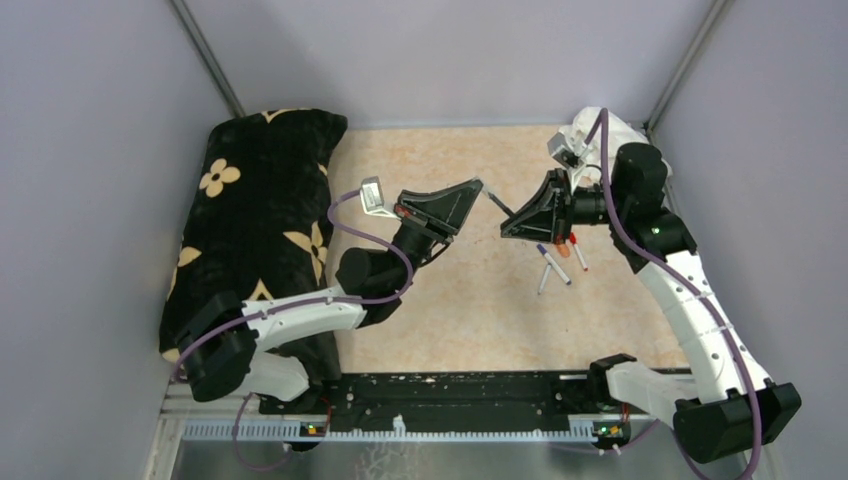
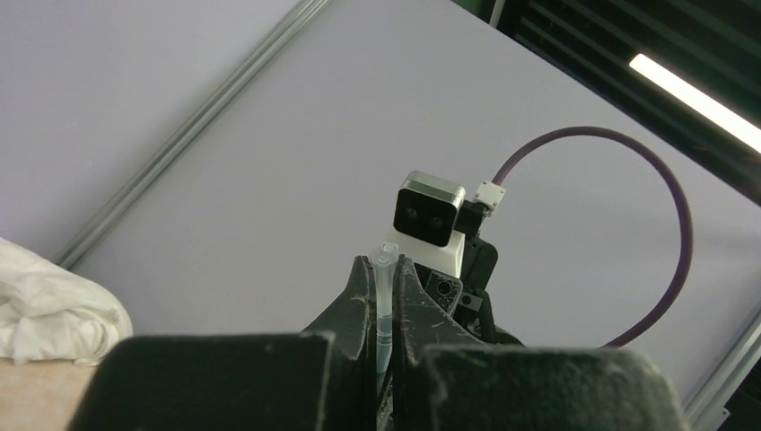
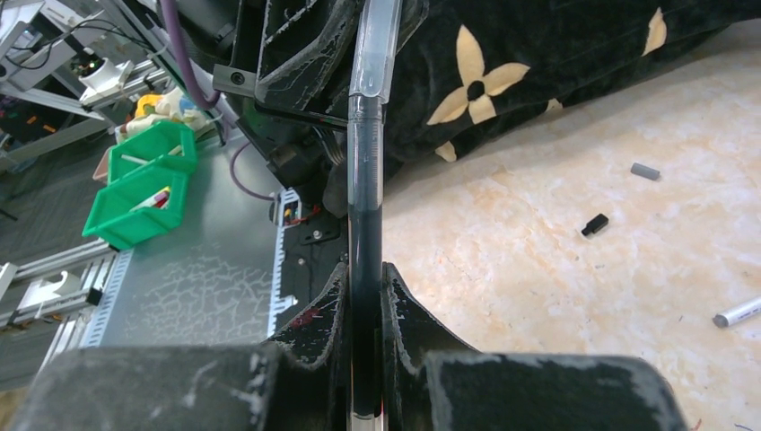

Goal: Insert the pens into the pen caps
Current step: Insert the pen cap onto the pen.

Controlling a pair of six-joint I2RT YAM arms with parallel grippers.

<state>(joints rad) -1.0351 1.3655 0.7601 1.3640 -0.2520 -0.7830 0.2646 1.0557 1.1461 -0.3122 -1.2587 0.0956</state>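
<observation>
1. We see the right jaws clenched on a dark pen [image 3: 365, 233]. It runs straight up from between them through the centre of the right wrist view.
2. The left jaws are clenched on a clear cap [image 2: 384, 301], a thin translucent tube standing between the fingers at the lower centre of the left wrist view.
3. At the top centre of the right wrist view, the clear cap lies in line with the pen and its lower end meets the pen's tip. We cannot tell how deep the tip sits.
4. From above, the two jaws face each other tip to tip at the centre of the frame, raised over the counter [image 1: 450, 320]. The pen [image 1: 505, 209] bridges the short gap between them.
5. Just below the right jaws, right of centre in the top view, we find loose pens [image 1: 555, 267] lying close together on the counter. An orange highlighter [image 1: 563, 251] lies among them.
6. On the right side of the right wrist view, a grey cap [image 3: 644, 171] and a black cap [image 3: 594, 224] lie on the counter, near each other but apart.
7. A black cushion [image 1: 260, 220] with tan flowers fills the left side of the top view. A white cloth [image 1: 598, 128] sits in the upper right corner of the counter.
</observation>
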